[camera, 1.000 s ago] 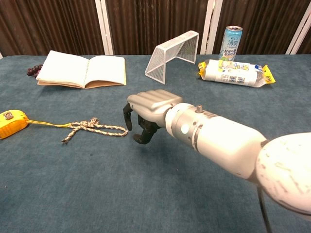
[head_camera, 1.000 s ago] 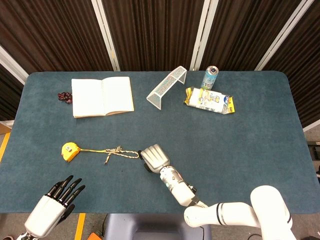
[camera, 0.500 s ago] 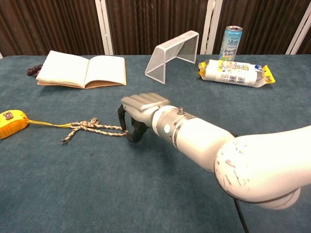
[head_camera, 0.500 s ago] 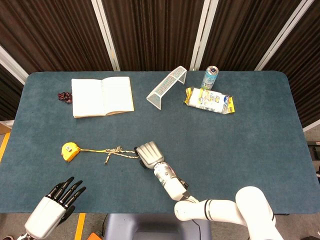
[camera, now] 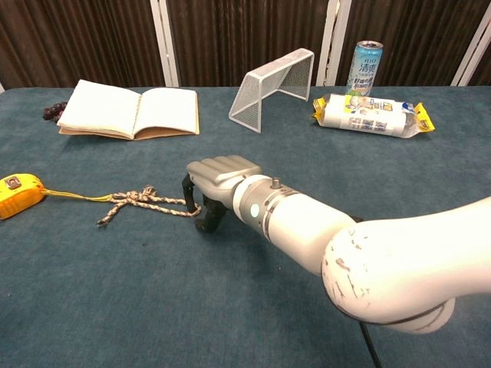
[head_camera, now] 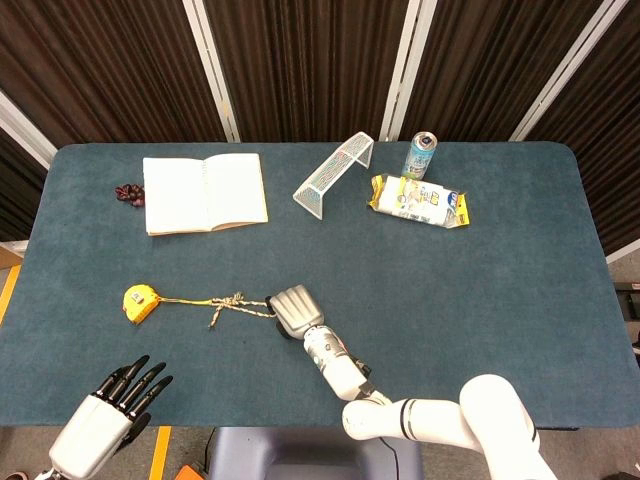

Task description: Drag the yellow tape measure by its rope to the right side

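The blue-grey table [head_camera: 500,290] carries everything. The right arm [camera: 345,238] reaches across it from the near edge, and the right hand [camera: 213,184] sits knuckles-up at the free end of the rope [camera: 149,201], its dark fingers [camera: 189,193] curled down around that end; whether they actually pinch the cord cannot be told. The left hand [head_camera: 110,410] hangs off the near-left corner, fingers apart and straight, holding nothing.

An open notebook [head_camera: 205,193] lies at the back left, a dark beaded cluster [head_camera: 127,192] just beside it. A white wire goal [camera: 278,87] stands tilted at the back centre. Near it lies a yellow-ended snack packet [camera: 372,114] with print too small to read, and behind that a can [camera: 367,67] marked "RIO".

The yellow tape measure [head_camera: 139,301] rests on the left side, tied to the knotted rope.
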`<state>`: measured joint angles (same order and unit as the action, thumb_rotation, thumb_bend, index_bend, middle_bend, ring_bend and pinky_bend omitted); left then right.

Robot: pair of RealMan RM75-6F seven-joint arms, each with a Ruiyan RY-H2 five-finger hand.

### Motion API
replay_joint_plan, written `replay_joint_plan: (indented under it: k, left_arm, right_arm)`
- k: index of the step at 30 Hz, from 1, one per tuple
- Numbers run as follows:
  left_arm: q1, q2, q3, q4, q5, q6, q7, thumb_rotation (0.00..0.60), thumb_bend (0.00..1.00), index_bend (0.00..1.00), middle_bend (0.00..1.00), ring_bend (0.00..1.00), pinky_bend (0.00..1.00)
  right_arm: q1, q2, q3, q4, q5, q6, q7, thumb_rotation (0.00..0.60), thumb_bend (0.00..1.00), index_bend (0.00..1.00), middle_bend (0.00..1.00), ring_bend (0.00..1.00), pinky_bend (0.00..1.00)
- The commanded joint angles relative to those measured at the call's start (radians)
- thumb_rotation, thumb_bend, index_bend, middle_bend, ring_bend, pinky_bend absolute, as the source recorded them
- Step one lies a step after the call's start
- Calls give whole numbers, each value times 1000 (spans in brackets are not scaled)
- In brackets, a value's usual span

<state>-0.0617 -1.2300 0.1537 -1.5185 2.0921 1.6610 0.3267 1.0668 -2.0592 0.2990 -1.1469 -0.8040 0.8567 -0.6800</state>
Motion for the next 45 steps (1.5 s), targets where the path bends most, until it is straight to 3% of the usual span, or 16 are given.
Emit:
replay_joint_plan:
  k: [1,19,22,29,38,40,45]
  left_arm:
    - [0,0,-1,0,-2,-1,-1,600,369,168,138,69,296]
    - [0,2,0,5,8,6,-7,600,369,169,139,69,296]
    - [0,2,0,6,8,6,-7,600,369,169,139,69,296]
    - [0,2,0,7,9,6,-6,600,369,169,139,69,296]
    - [0,2,0,9,11,5,-4,600,369,169,139,69,296]
    - [0,1,-2,9,7,5,-6,600,369,169,138,68,296]
    - [-2,-8,-5,10,6,-13,21,600,368,169,139,68,296]
  right_arm:
    - [2,-2,3,0,-7,0,11,600,492,545,1000,1000,1000]
    - [9,-25,-14,42,16,18,-39,600,494,548,1000,1000,1000]
    - [8,-29,-16,50,3,32,-40,600,498,640,1000,1000,1000]
    - [-4,-42,-19,73,-51,96,-40,600,499,957,1000,1000,1000]
    - [-33,2,-18,21,-70,116,-37,600,500,974,1000,1000,1000]
    - [-56,44,-21,-26,-82,131,-29,600,500,974,1000,1000,1000]
    - [-164,267,-53,-250,-136,188,28,600,500,974,1000,1000,1000]
